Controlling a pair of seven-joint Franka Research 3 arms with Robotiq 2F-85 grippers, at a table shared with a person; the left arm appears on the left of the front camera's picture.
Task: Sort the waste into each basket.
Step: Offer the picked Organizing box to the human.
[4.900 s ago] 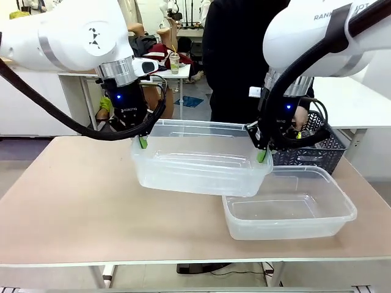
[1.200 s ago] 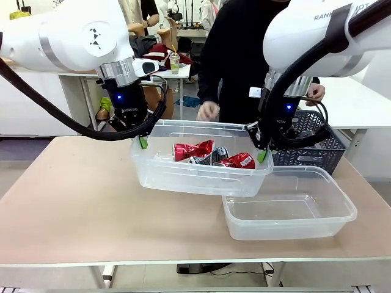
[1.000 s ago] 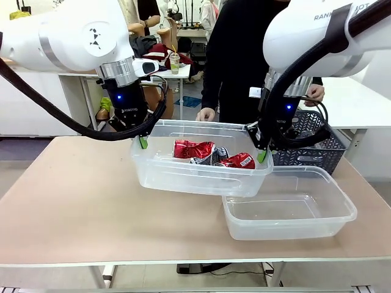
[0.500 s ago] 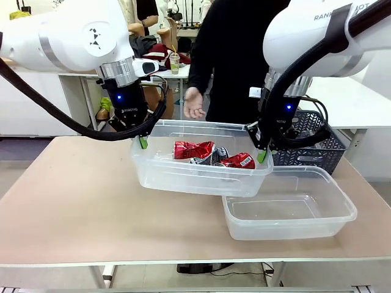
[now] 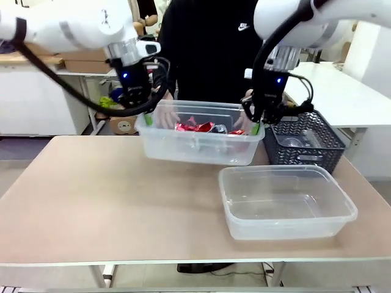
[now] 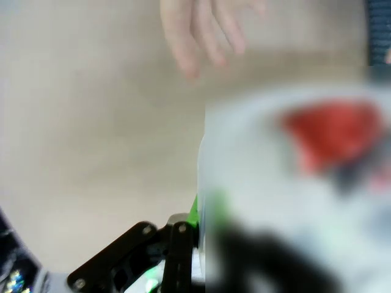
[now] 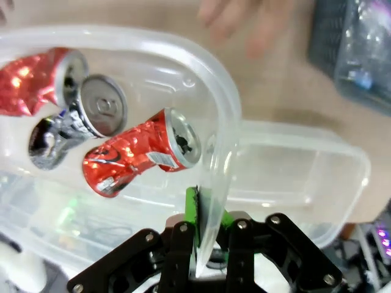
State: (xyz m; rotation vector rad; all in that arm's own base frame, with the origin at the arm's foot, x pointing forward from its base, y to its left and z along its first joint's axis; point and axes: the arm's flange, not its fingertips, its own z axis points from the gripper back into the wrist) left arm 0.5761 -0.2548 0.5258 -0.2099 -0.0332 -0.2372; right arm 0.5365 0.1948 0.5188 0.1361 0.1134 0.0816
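Note:
Both grippers hold one clear tub [image 5: 201, 149] in the air at the far side of the table, level. My left gripper [image 5: 146, 119] is shut on its left rim, my right gripper [image 5: 257, 127] on its right rim. Crushed red cans [image 5: 194, 126] lie inside. In the right wrist view the gripper [image 7: 208, 227] pinches the rim [image 7: 215, 183], with a red can [image 7: 140, 157] and a silver can [image 7: 101, 110] in the tub. The left wrist view is blurred: the gripper [image 6: 194, 235] is at the tub wall [image 6: 269, 183].
A second clear tub [image 5: 287, 204] sits on the table at the front right. The dark lattice basket [image 5: 305, 145] stands behind it. A person in black stands at the far edge with a hand [image 5: 167, 116] close behind the held tub.
Both arms have carried the tub with the cans up and away, toward the person. The person's hands have come down close to its far side.

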